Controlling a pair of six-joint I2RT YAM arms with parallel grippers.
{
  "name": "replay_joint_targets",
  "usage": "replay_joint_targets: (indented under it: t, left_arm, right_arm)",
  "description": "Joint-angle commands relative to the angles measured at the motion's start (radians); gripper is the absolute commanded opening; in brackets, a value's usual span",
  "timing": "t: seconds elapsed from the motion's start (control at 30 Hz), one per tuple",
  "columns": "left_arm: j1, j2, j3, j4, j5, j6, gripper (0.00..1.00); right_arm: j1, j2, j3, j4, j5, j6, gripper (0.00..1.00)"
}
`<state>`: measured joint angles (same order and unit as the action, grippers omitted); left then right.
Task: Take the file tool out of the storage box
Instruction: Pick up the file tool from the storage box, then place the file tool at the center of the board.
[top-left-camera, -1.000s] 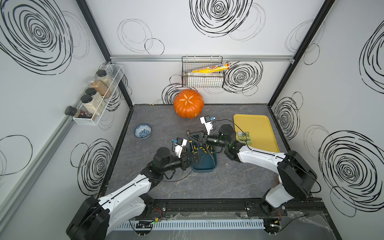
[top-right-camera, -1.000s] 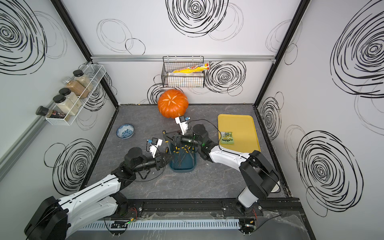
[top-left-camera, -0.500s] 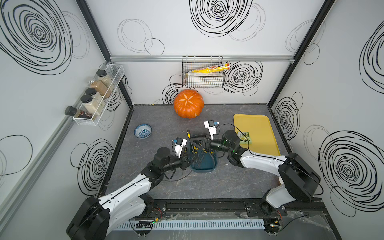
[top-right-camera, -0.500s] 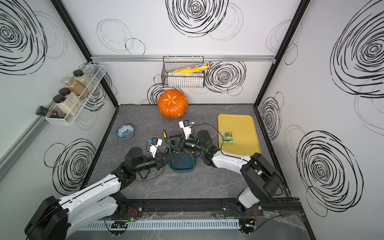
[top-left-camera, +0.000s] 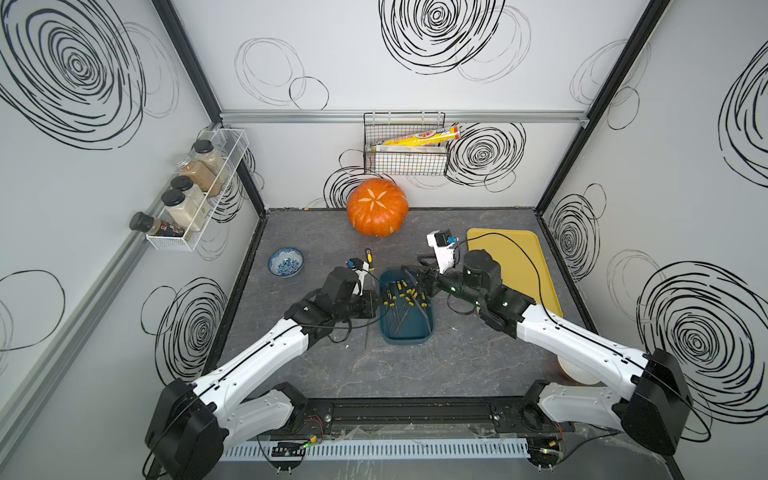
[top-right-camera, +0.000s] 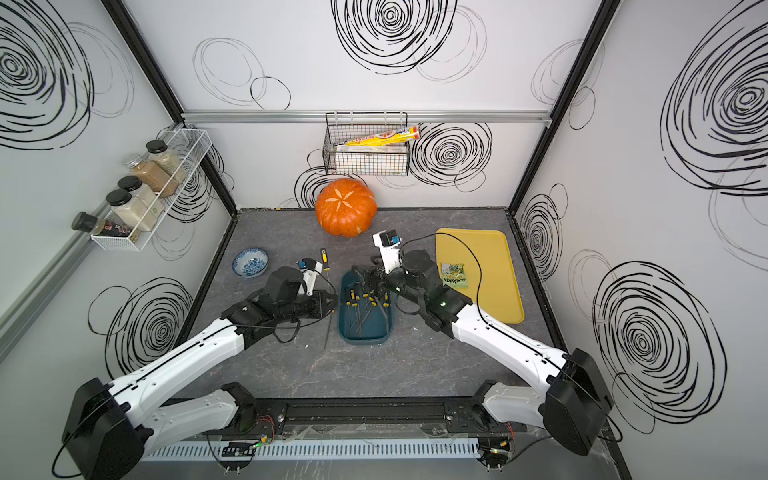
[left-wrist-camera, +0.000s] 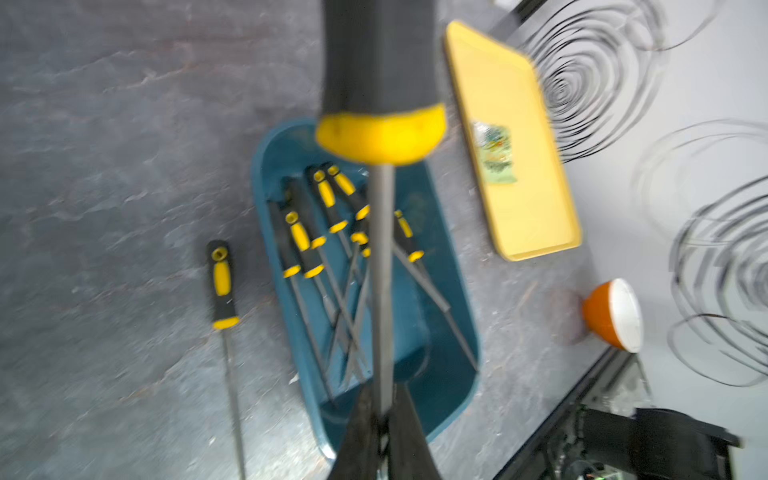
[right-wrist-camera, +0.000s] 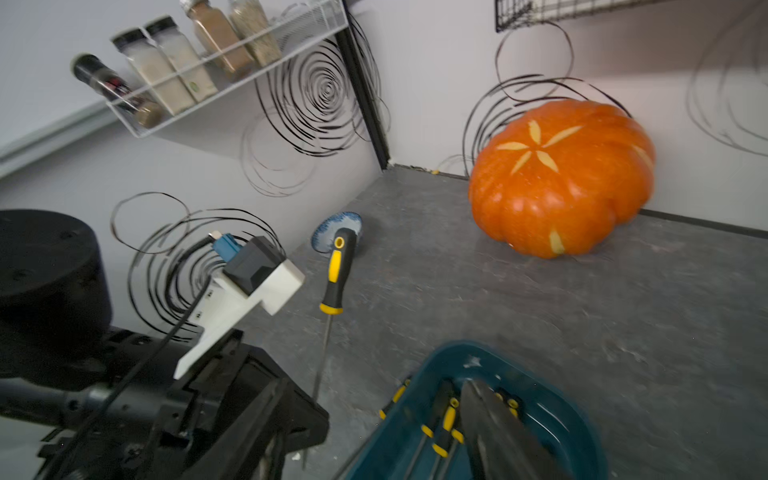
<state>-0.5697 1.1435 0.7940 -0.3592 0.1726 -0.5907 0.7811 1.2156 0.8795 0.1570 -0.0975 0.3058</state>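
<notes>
The grey bench (top-left-camera: 415, 374) carries the teal storage box (top-left-camera: 409, 336) between the two arms, with several black-and-yellow files (left-wrist-camera: 328, 199) lying crossed inside it. The right claw (top-left-camera: 417, 277) hangs over the box's far end, jaws apart and empty. The left claw (left-wrist-camera: 382, 411) is clamped on the steel shaft of one file tool (left-wrist-camera: 380, 124), handle raised, at the box's left wall. The lift-out looks nearly done. The next move calls for carrying the tool sideways and lowering it onto bare bench, clear of the spare file (left-wrist-camera: 222, 286) lying there. In both top views the left claw hides that spare's handle. The left wrist view is blurred, so I cannot tell whether the shaft tip clears the rim.
</notes>
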Motion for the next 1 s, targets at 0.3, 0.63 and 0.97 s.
replay_joint_targets:
  t: [0.3,0.63,0.97]
  left_arm:
    - [0.02,0.303,0.147,-0.551,-0.075,0.095,0.0]
    - [0.033,0.461,0.243,-0.66,-0.07,0.066,0.0]
    - [0.074,0.606,0.324,-0.672,-0.044,0.099,0.0]
  right_arm:
    - [-0.006,-0.059,-0.074,-0.154,0.122,-0.112,0.68]
    - [-0.005,-0.126,-0.127,-0.127,0.12,-0.109,0.68]
    - [-0.005,-0.162,-0.169,-0.096,0.152,-0.107,0.68]
